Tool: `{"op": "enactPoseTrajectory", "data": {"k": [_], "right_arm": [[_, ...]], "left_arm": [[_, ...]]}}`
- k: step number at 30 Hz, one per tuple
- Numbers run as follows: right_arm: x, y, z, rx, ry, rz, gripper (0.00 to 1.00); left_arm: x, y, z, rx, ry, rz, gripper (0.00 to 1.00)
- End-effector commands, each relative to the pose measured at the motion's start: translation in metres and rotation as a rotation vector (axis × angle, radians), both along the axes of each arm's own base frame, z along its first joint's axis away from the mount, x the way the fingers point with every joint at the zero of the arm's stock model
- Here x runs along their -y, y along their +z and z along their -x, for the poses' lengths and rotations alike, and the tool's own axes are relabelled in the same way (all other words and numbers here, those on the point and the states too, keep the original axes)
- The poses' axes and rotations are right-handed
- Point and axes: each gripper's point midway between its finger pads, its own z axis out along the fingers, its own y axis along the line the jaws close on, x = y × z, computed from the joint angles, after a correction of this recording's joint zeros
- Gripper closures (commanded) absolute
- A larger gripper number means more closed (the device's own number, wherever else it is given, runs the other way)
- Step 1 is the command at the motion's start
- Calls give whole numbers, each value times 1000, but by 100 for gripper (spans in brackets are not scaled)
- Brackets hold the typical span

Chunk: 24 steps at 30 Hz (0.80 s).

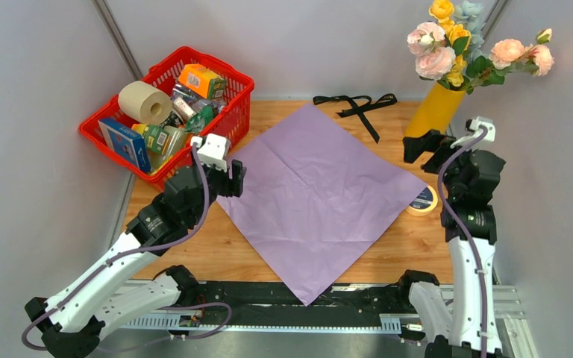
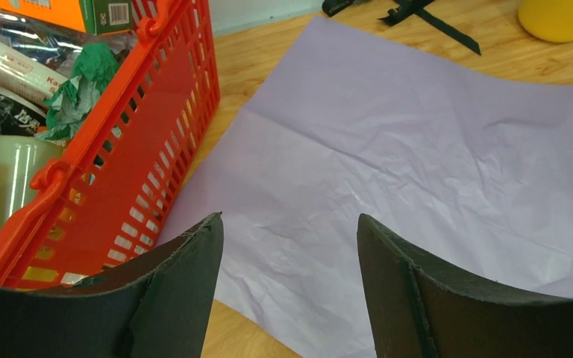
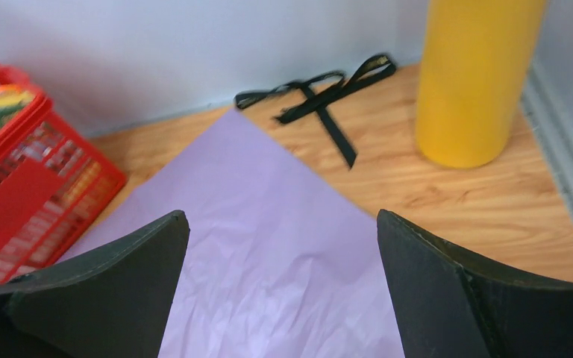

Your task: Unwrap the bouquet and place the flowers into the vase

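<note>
Standing in the mustard vase point(image 1: 434, 110) at the far right corner of the surface point(image 1: 410, 246), the flowers point(image 1: 455, 52) fanned out beyond the flat lilac wrapping paper point(image 1: 317, 198). Black ribbon point(image 1: 354, 106) lay beside the vase. Left fingers point(image 2: 186, 298) and right fingers point(image 3: 119, 291) were spread wide, both holding nothing.

The flowers point(image 1: 436, 61) stand in the vase point(image 1: 434, 110); the lilac paper point(image 1: 317, 194) lies flat on the table point(image 1: 410, 250).

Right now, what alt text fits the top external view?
The flowers stand in the yellow vase at the far right corner. The lilac wrapping paper lies flat mid-table, a black ribbon beyond it, a red basket far left. The left gripper and right gripper flank the paper, open and empty.
</note>
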Motion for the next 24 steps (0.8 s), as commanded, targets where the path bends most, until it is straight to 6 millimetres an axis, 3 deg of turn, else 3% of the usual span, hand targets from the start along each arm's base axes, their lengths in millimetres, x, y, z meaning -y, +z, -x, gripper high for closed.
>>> {"op": "enactPoseTrajectory", "data": {"k": [1, 6, 12, 17, 24], "right_arm": [[-48, -31, 24, -68, 187, -86, 0], [-107, -56, 49, -139, 413, -144, 0], [-140, -66, 67, -148, 538, -142, 0], [-147, -55, 92, -83, 622, -134, 0], [-138, -22, 109, 54, 589, -115, 0]], "left_arm": [[6, 16, 2, 64, -40, 41, 26], [6, 16, 1, 69, -41, 38, 25], [7, 21, 7, 106, -73, 61, 24], [7, 29, 12, 141, -98, 90, 24], [6, 34, 16, 159, -109, 112, 24]]}}
